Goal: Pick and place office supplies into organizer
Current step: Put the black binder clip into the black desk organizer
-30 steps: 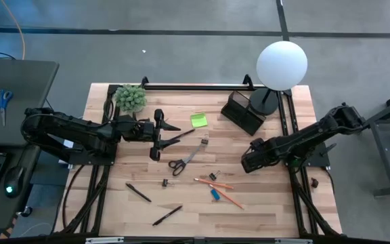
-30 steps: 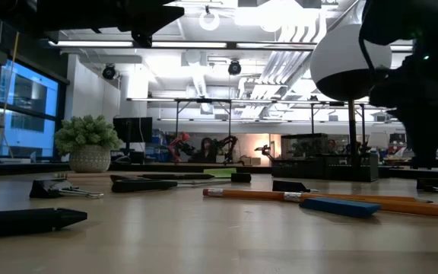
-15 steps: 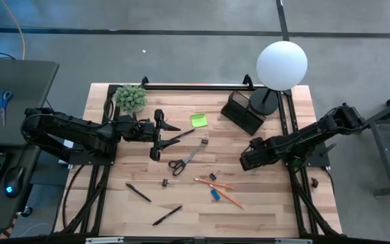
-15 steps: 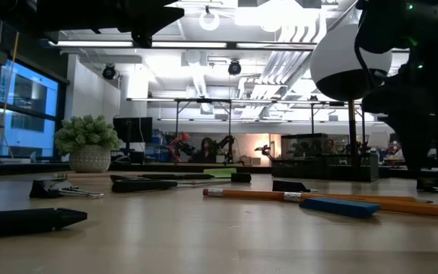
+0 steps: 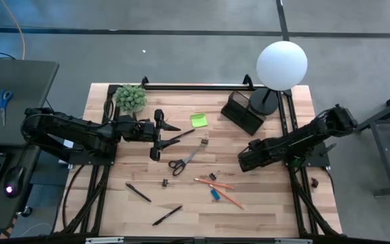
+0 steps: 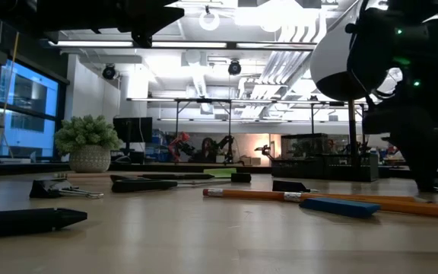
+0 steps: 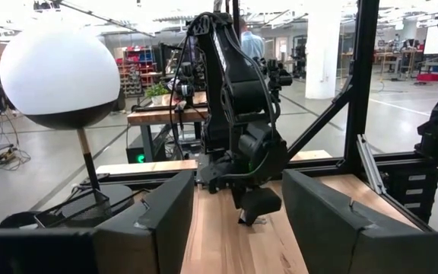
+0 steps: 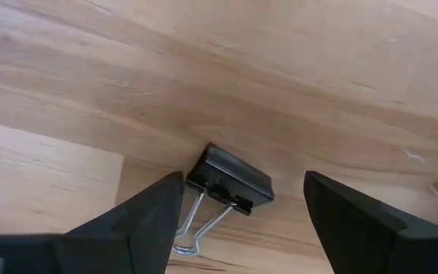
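A black binder clip [image 8: 230,181] lies on the wooden table with its wire handles [image 8: 196,224] flat. My right gripper [image 8: 242,176] points down over it, open, one finger on either side of the clip. In the high view that gripper [image 5: 244,161] hides the clip. My left gripper [image 5: 168,133] waits open and level above the table's left half, with nothing between its fingers. The black organizer [image 5: 242,112] stands at the far right. Scissors [image 5: 181,161], pencils [image 5: 215,183], a blue piece [image 5: 214,194], pens [image 5: 139,192] and a green sticky-note pad [image 5: 198,120] lie flat on the table.
A white globe lamp [image 5: 282,64] stands beside the organizer at the far right corner. A small potted plant [image 5: 131,98] sits at the far left. Small clips [image 5: 204,141] [image 5: 164,183] lie among the supplies. Bare wood shows along the near right.
My right gripper has come down toward the table over the binder clip, drifting slightly toward the table's left, and has stayed open. The things on the table lie as before.
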